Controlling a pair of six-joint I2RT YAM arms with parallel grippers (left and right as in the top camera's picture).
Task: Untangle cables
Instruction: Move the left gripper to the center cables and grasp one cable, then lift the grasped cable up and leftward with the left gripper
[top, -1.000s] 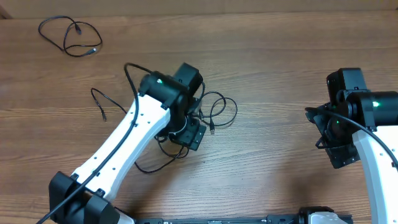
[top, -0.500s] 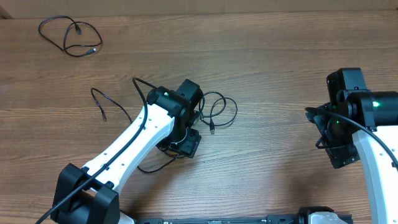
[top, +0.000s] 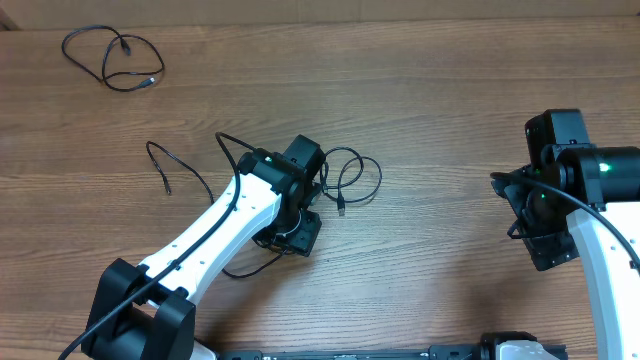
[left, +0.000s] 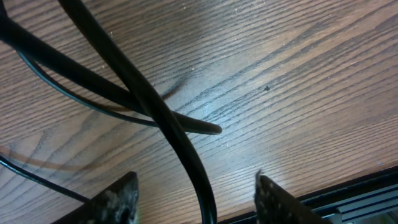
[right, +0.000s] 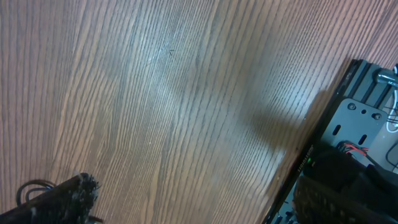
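Note:
A loose tangle of thin black cables (top: 350, 180) lies in loops at the table's middle, partly hidden under my left arm. One strand runs left to a plug end (top: 166, 186). My left gripper (top: 293, 218) hangs low over the tangle. In the left wrist view two cables cross (left: 148, 102) on the wood, and one strand (left: 198, 180) passes between my open fingers (left: 196, 200), which do not pinch it. My right gripper (top: 545, 235) is open and empty over bare wood at the right (right: 199, 199).
A separate thin black cable (top: 112, 60) with small plug ends lies in a loop at the far left corner. The thicker arm wire (top: 225, 150) arches over my left arm. The table's near edge and black frame (right: 348, 118) show in the right wrist view.
My left arm has shifted a little right and nearer, bringing its gripper down over the tangle. The cable loops and the right arm have not moved.

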